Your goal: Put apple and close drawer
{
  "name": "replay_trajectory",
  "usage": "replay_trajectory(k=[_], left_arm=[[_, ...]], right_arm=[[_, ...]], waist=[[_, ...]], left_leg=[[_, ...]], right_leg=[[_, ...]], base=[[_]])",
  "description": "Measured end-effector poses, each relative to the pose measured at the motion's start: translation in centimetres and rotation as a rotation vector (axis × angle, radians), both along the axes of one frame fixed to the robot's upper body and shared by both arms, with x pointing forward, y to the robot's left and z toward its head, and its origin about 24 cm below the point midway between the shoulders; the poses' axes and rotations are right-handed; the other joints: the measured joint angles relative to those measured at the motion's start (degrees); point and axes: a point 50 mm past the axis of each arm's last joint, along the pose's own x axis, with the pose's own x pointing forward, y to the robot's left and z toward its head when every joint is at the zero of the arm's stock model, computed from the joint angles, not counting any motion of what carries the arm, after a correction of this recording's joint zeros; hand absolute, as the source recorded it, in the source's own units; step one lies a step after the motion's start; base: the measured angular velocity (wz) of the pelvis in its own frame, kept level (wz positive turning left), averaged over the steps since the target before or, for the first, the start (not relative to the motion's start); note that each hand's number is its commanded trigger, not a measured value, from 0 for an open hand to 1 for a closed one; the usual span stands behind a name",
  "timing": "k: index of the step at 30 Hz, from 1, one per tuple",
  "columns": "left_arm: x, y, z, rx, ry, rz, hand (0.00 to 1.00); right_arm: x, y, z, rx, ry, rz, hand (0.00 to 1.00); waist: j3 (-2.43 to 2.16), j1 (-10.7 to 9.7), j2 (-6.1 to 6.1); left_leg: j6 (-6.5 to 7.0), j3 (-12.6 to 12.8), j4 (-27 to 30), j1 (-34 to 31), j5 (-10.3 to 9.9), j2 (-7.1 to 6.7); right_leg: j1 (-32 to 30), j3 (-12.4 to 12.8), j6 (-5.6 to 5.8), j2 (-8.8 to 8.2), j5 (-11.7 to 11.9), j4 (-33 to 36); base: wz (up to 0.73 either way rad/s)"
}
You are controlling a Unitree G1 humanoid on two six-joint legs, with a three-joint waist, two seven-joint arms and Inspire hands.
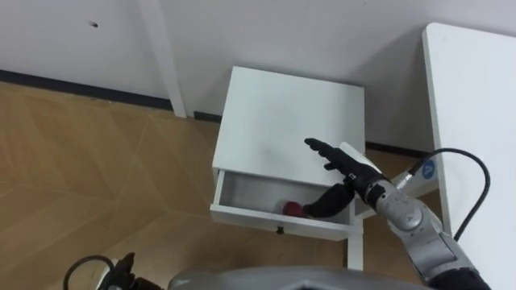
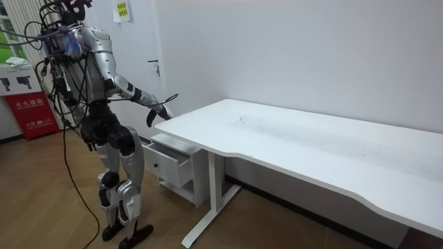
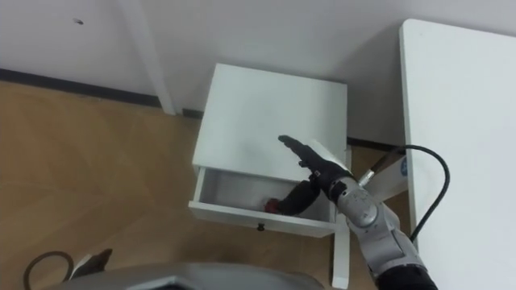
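Already the apple (image 1: pixel 292 209) is lying inside the open drawer (image 1: pixel 248 192), toward its right side, so by my reading only the closing is remaining. The right hand (image 1: pixel 345 165) is hovering just above it, fingers stretched straight, gripping nothing; whether the thumb is touching the apple I cannot tell. Doing this well is meaning lifting clear first, then pressing flat near the knob (image 1: pixel 280 230), pushing squarely into the white cabinet (image 1: pixel 282 113) beside the table (image 1: pixel 476 121).
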Motion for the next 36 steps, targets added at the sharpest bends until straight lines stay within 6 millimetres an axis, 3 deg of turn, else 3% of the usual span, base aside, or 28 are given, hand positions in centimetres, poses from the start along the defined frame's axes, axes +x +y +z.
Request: replay_trajectory(k=[9, 12, 16, 18, 19, 20, 21, 22, 23, 24, 25, 26, 28, 29, 31, 33, 34, 35, 36], left_arm=[[-1.5, 0.3, 0.1, 0.004, 0.003, 0.068, 0.00], [-2.1, 0.3, 0.0, 0.012, 0.012, 0.099, 0.00], [-2.7, -0.2, -0.3, 0.008, 0.039, 0.127, 0.00], [-2.6, -0.3, -0.4, 0.003, 0.046, 0.132, 0.00], [-2.3, -0.4, -0.4, -0.001, 0.045, 0.133, 0.00], [-2.2, -0.1, -0.4, 0.005, 0.044, 0.131, 0.00], [-2.2, 0.1, -0.3, 0.009, 0.046, 0.131, 0.00], [-2.3, 0.3, -0.3, 0.012, 0.047, 0.140, 0.00], [-2.4, 0.6, -0.2, 0.017, 0.052, 0.140, 0.00], [-2.3, 0.8, -0.1, 0.022, 0.050, 0.137, 0.00], [-2.3, 1.3, 0.0, 0.035, 0.061, 0.129, 0.00], [-2.0, 1.5, 0.1, 0.042, 0.062, 0.125, 0.00], [-1.9, 1.6, 0.1, 0.046, 0.075, 0.130, 0.00], [-2.2, 1.7, 0.1, 0.046, 0.088, 0.144, 0.00], [-3.3, 1.8, 0.1, 0.051, 0.121, 0.148, 0.00], [-4.8, 1.6, 0.0, 0.046, 0.151, 0.166, 0.00], [-5.9, 1.4, 0.0, 0.043, 0.180, 0.178, 0.00], [-7.1, 1.4, 0.0, 0.047, 0.213, 0.188, 0.00], [-7.0, 1.9, 0.2, 0.060, 0.211, 0.187, 0.00]], right_arm=[[-2.8, -3.1, -3.0, -0.036, 0.114, -0.209, 0.00], [-5.5, -4.8, -5.1, -0.039, 0.221, -0.363, 0.00], [-9.2, -6.4, -6.7, -0.056, 0.344, -0.533, 0.00], [-10.3, -7.0, -7.1, -0.086, 0.384, -0.579, 0.00], [-11.0, -7.6, -7.3, -0.106, 0.409, -0.621, 0.00], [-11.8, -8.1, -7.5, -0.128, 0.433, -0.665, 0.00], [-12.4, -8.3, -7.6, -0.138, 0.448, -0.690, 0.00], [-13.5, -8.9, -7.7, -0.158, 0.478, -0.737, 0.00], [-14.4, -9.2, -7.8, -0.172, 0.508, -0.779, 0.00], [-14.5, -9.2, -7.8, -0.168, 0.513, -0.794, 0.00], [-15.4, -9.2, -7.9, -0.154, 0.535, -0.829, 0.00], [-16.2, -9.2, -8.0, -0.136, 0.558, -0.873, 0.00], [-17.4, -9.3, -8.1, -0.126, 0.591, -0.923, 0.00], [-18.1, -9.3, -8.2, -0.123, 0.614, -0.948, 0.00], [-18.5, -9.3, -8.2, -0.128, 0.636, -0.977, 0.00], [-18.4, -9.6, -8.1, -0.129, 0.643, -1.005, 0.00], [-18.5, -9.7, -8.1, -0.132, 0.649, -1.025, 0.00], [-18.4, -9.5, -8.2, -0.139, 0.659, -1.023, 0.00], [-18.3, -9.1, -8.4, -0.136, 0.660, -1.019, 0.00]], waist=[[-0.44, -0.5, 0.12], [-0.53, -0.8, 0.37], [-0.41, -2.8, 1.28], [-0.60, -3.5, 2.02], [-0.62, -3.7, 2.91], [-0.68, -4.8, 3.12], [-0.50, -5.3, 2.86], [-0.96, -5.4, 3.72], [-1.08, -5.7, 4.90], [-0.84, -6.0, 5.02], [-0.27, -6.7, 5.75], [-0.30, -6.9, 6.46], [0.18, -7.8, 7.83], [0.37, -7.9, 7.92], [0.33, -7.9, 7.49], [0.36, -7.9, 7.31], [0.37, -8.1, 7.21], [-0.56, -7.9, 5.28], [-1.01, -7.8, 3.52]], left_leg=[[0.01, -0.7, -0.1, 1.1, 0.0, -0.35], [0.02, -1.1, -0.1, 1.7, 0.0, -0.47], [0.79, -1.3, 0.9, 1.1, -0.6, -0.60], [1.38, -1.4, 2.1, 0.3, -1.3, -0.85], [1.89, -1.3, 3.0, 0.1, -1.6, -1.02], [2.64, -1.2, 3.8, 0.3, -1.7, -2.04], [3.04, -1.4, 4.5, 0.4, -1.8, -2.62], [4.02, -1.1, 6.1, 0.2, -2.3, -2.91], [4.96, -0.7, 7.9, -0.8, -3.0, -2.43], [5.03, -0.6, 9.0, -1.5, -3.0, -2.42], [5.45, -0.9, 10.8, -2.6, -3.3, -2.07], [5.58, -0.6, 12.2, -3.6, -3.4, -0.95], [5.45, -0.9, 12.9, -4.5, -4.2, 0.52], [5.63, -0.8, 13.5, -4.8, -4.7, 0.63], [5.14, -0.8, 14.5, -4.9, -5.5, 0.44], [2.41, -0.8, 14.3, -4.4, -6.0, 0.32], [-1.60, -0.7, 12.6, -3.5, -5.7, 0.26], [-9.53, -1.2, 9.3, -2.0, -4.3, -0.91], [-8.77, -1.2, 11.9, -3.5, -4.8, -0.99]], right_leg=[[1.4, -0.4, 0.00, -0.29, 0.0, -1.0], [2.4, -0.5, 0.04, -0.40, 0.0, -0.9], [1.2, -2.0, 0.69, -0.95, -0.7, 2.1], [-2.8, -2.4, 1.88, -2.13, -2.6, 10.8], [-7.6, -2.5, 2.16, -3.49, -2.9, 21.4], [-12.8, -2.5, 2.30, -5.79, -1.3, 32.1], [-15.7, -2.0, 2.46, -6.51, 0.4, 37.4], [-22.1, 0.2, 3.15, -7.24, 7.8, 47.3], [-29.1, 2.9, 4.03, -7.26, 14.2, 57.6], [-32.9, 3.8, 3.37, -7.10, 12.9, 65.3], [-40.1, 4.0, 2.31, -7.33, 9.6, 81.5], [-45.8, 3.8, 1.68, -6.93, 6.7, 93.4], [-50.8, 2.8, 1.69, -7.31, 4.4, 102.6], [-52.1, 3.4, 1.91, -8.33, 3.6, 104.3], [-49.8, 4.2, 1.91, -10.01, 3.5, 100.6], [-42.0, 3.8, 2.39, -10.47, 3.3, 85.9], [-34.2, 2.6, 2.77, -9.75, 2.9, 69.4], [-26.8, 2.5, 2.34, -8.91, 2.5, 52.0], [-24.2, 2.1, 2.88, -9.60, 2.2, 45.5]], base=[[0.03], [0.09], [0.10], [0.19], [0.24], [0.30], [0.23], [0.00], [-0.13], [-0.04], [0.04], [0.13], [0.10], [0.07], [-0.03], [-0.09], [-0.11], [0.00], [0.10]])
